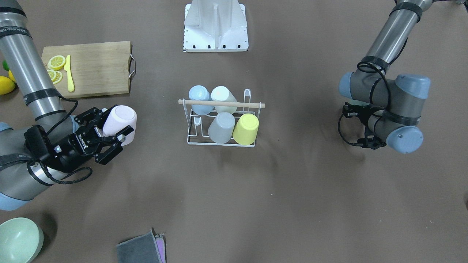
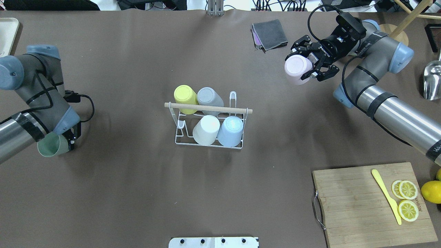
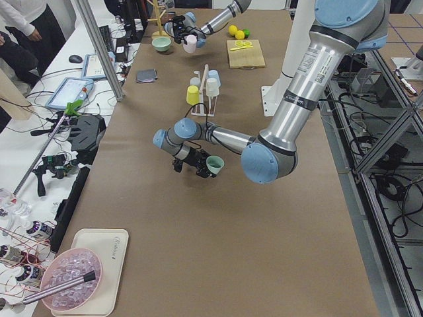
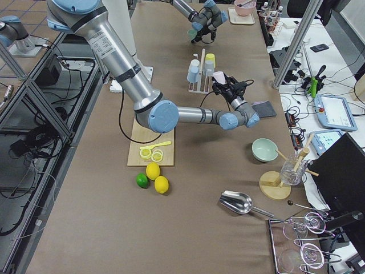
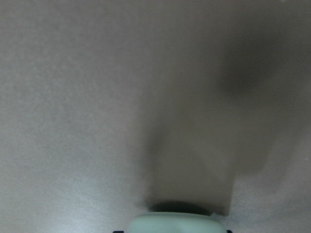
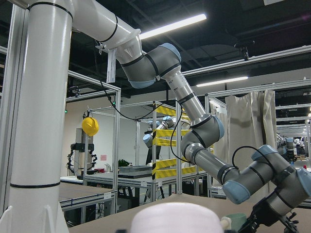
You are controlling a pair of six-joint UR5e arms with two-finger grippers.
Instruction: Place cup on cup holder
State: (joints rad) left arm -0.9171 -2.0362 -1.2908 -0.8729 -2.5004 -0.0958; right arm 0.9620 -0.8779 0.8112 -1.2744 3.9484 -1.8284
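Note:
The cup holder (image 2: 206,109) is a white wire rack with a wooden rod, at the table's middle; it also shows in the front view (image 1: 221,104). It carries a yellow cup (image 2: 185,98), a grey cup (image 2: 209,98), a white cup (image 2: 206,130) and a blue cup (image 2: 231,131), all upside down. My right gripper (image 2: 305,62) is shut on a pink cup (image 2: 294,70), held upside down far right of the rack; this cup also shows in the front view (image 1: 122,117). My left gripper (image 2: 65,143) is shut on a green cup (image 2: 50,147), far left of the rack.
A wooden cutting board (image 2: 358,203) with lemon slices and a yellow knife lies at the near right. A lemon (image 2: 430,192) lies beside it. A grey cloth (image 2: 270,34) lies at the far side. A green bowl (image 1: 18,239) and a metal scoop (image 2: 432,77) lie right.

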